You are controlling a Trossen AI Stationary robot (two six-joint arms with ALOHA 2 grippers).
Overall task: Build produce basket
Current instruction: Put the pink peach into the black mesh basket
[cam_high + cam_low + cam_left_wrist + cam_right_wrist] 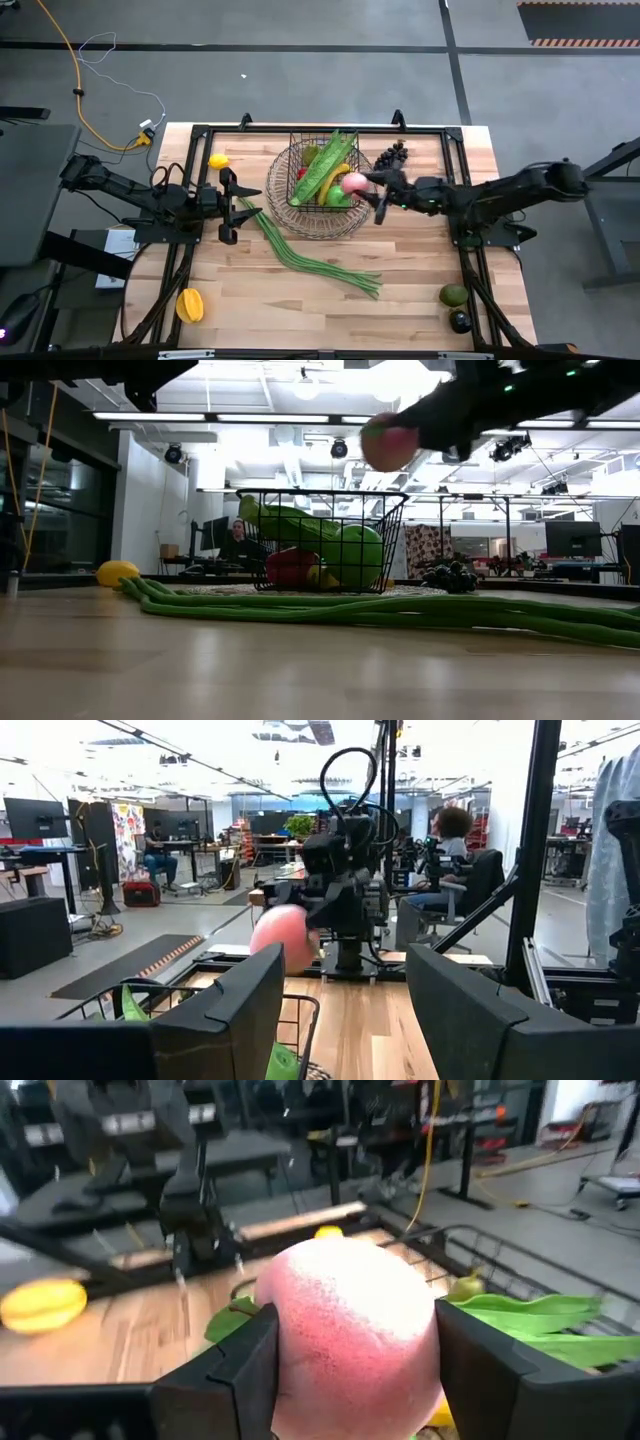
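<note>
The table (pixel 420 290) carries the basket (pixel 300 215) near its far middle, already holding green leaves, a green apple (pixel 357 555), a banana and a red item. Long green beans (pixel 310 258) lie on the wood in front of it; grapes (pixel 390 155), a lemon (pixel 218 161), an orange-yellow fruit (pixel 189 304) and two avocados (pixel 455 305) are still outside. The right gripper (pixel 372 192) hangs over the basket's right rim, jaws closed on a pink apple (pixel 350 1335), which is well above the mesh in the low view. The step in hand appears to be the deposit: lowering over a free spot, then releasing. The left gripper (pixel 229 206) waits left of the basket, jaws parted and empty. The basket floor beneath the leaves is hidden, so free room cannot be judged.
</note>
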